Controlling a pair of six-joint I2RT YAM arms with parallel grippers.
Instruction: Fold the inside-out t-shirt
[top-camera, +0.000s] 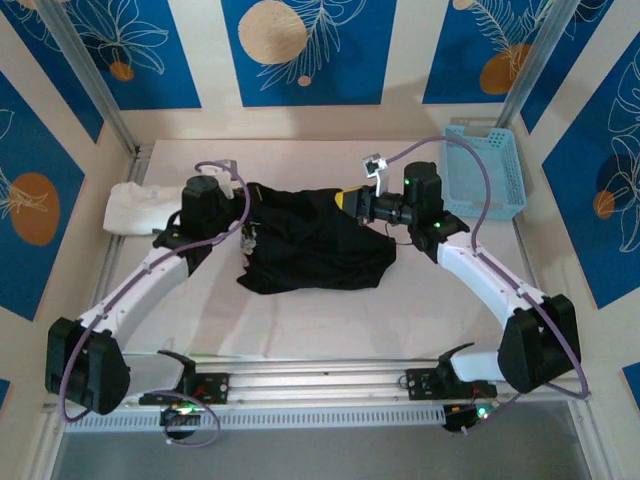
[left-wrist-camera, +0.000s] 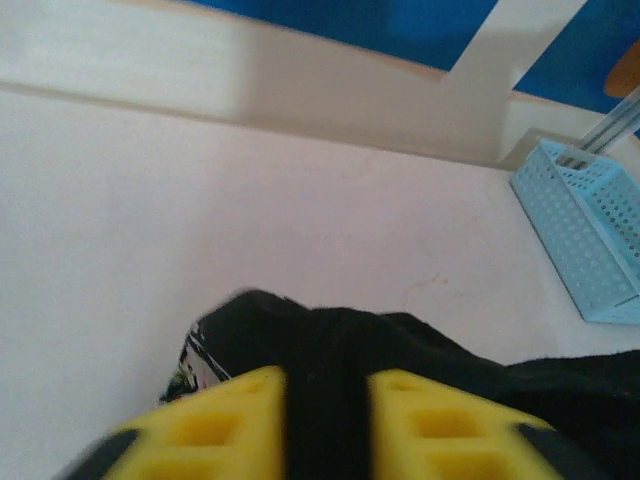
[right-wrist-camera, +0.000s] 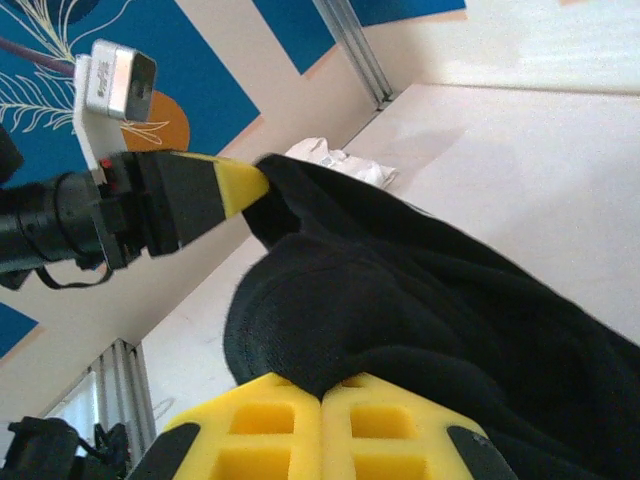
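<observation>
The inside-out t-shirt (top-camera: 310, 245) is a black, bunched heap in the middle of the table. My left gripper (top-camera: 243, 215) is at its left end. In the left wrist view its yellow fingers (left-wrist-camera: 230, 420) stand a finger's width apart, with a band of black cloth (left-wrist-camera: 330, 330) running through the gap. My right gripper (top-camera: 350, 203) is at the shirt's upper right end. There its fingers (right-wrist-camera: 270, 430) are pressed together on a fold of the shirt (right-wrist-camera: 400, 300). The cloth hangs raised between the two grippers, and the left fingertip (right-wrist-camera: 240, 185) touches its far corner.
A white t-shirt (top-camera: 130, 205) lies crumpled at the table's left edge. A light-blue basket (top-camera: 485, 170) stands at the back right, beside the right arm. Metal frame posts rise at both back corners. Bare table lies in front of the black shirt.
</observation>
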